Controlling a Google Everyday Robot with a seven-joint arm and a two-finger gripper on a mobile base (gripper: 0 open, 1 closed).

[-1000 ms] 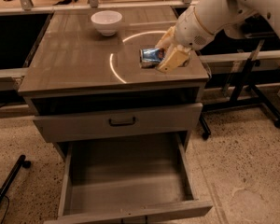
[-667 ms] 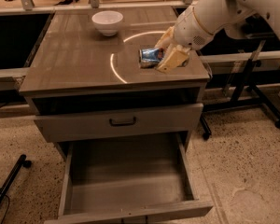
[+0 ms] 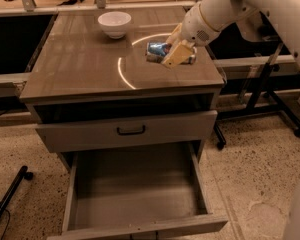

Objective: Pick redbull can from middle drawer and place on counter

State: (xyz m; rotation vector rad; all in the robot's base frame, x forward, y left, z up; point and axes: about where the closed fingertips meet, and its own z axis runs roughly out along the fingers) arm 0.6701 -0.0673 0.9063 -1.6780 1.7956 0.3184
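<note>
The redbull can (image 3: pixel 156 49) lies on its side, blue end to the left, at the right part of the counter (image 3: pixel 80 64), by the curved light reflection. My gripper (image 3: pixel 175 45) comes in from the right on the white arm, and its tan fingers (image 3: pixel 177 55) are closed around the can's middle. I cannot tell whether the can rests on the counter or hangs just above it. The middle drawer (image 3: pixel 135 189) is pulled open at the bottom front, and its bare floor holds nothing.
A white bowl (image 3: pixel 114 23) stands at the counter's back middle. A shut drawer with a black bar handle (image 3: pixel 131 130) sits above the open one. Black stand legs with casters (image 3: pixel 270 101) are on the floor to the right, and another black leg (image 3: pixel 10 194) lies at lower left.
My gripper and the can have shifted together a little to the left and up in the picture. The bowl and both drawers have not moved.
</note>
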